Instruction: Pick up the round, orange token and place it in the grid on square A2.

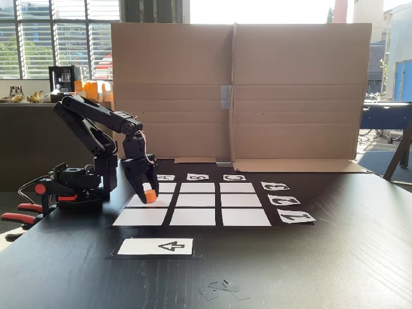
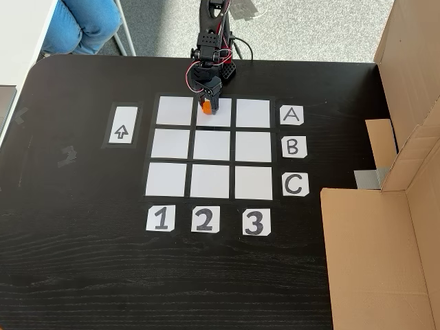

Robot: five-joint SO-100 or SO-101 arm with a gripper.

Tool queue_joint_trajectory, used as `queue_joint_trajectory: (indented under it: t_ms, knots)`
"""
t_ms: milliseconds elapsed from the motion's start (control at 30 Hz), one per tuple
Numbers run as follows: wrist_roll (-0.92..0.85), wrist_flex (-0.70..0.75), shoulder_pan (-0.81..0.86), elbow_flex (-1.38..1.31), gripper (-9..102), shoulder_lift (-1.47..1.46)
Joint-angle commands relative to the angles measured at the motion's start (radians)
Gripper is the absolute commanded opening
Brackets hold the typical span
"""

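Note:
The orange token point(image 1: 150, 195) point(image 2: 205, 107) sits between the fingers of my black gripper point(image 1: 149, 193) point(image 2: 206, 104), which is shut on it. The gripper points down over the grid point(image 1: 193, 217) point(image 2: 170, 144). It hangs above square A2 point(image 1: 166, 201) point(image 2: 218, 118), the cell in the A row and the 2 column. The token is low over the edge of that cell nearest the arm's base; whether it touches the paper I cannot tell. The arm partly hides the cell in both fixed views.
A tall cardboard wall point(image 1: 238, 90) point(image 2: 405, 82) stands behind the grid. A white arrow card point(image 1: 156, 246) point(image 2: 122, 131) lies beside the 1 column. Red clamps point(image 1: 26, 212) hold the arm's base. A person's legs in jeans point(image 2: 86, 24) are beyond the table.

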Motion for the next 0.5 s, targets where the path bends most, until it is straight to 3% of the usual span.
queue_joint_trajectory:
  t_ms: [0, 200, 467]
  knots:
    - [-0.005, -0.009, -0.009, 0.008, 9, -0.002]
    - [-0.008, -0.011, -0.009, 0.012, 33, -0.002]
    - [-0.003, -0.051, 0.014, -0.006, 39, 0.000]
